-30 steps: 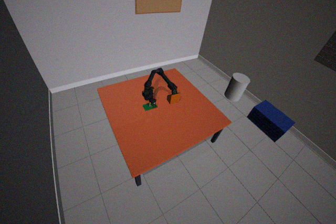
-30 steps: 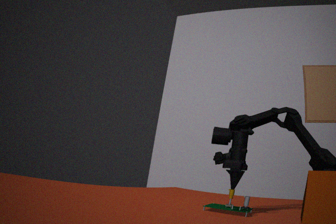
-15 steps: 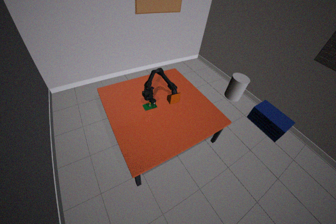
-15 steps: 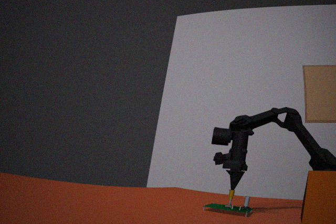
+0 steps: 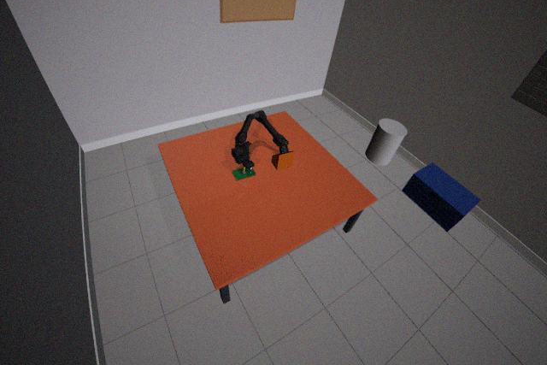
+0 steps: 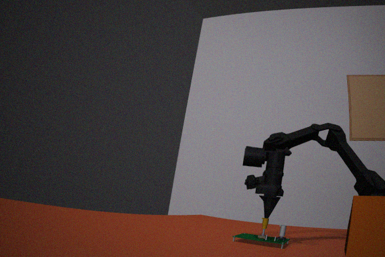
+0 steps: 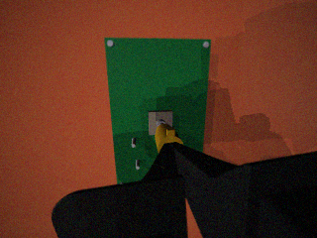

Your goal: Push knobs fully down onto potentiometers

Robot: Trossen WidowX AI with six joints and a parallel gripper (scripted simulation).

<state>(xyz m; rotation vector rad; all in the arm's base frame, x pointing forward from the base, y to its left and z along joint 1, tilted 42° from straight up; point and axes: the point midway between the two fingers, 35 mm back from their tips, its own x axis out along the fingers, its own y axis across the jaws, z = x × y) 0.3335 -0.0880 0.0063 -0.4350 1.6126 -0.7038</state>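
Note:
The green circuit board (image 5: 238,175) (image 6: 243,236) (image 7: 154,74) stands on short legs. A yellow knob (image 6: 264,223) (image 7: 161,135) stands above a beige potentiometer (image 6: 261,236) (image 7: 154,118), with a length of bare shaft showing between them. The knob leans slightly. My gripper (image 6: 266,217) (image 7: 169,149) is shut with nothing between its fingers, and its tips are at the yellow knob's top. A light grey knob (image 6: 282,231) stands nearer the arm's base. Its lower end is close to the potentiometer under it; I cannot tell whether they touch. The gripper hides it in the wrist view.
Two small upright pins (image 7: 134,143) (image 7: 138,164) stand on the board beside the beige potentiometer. An orange block (image 5: 285,161) (image 6: 367,226) is under the arm's base on the orange table (image 5: 282,214). A white cylinder (image 5: 385,142) and a blue box (image 5: 446,186) are on the floor.

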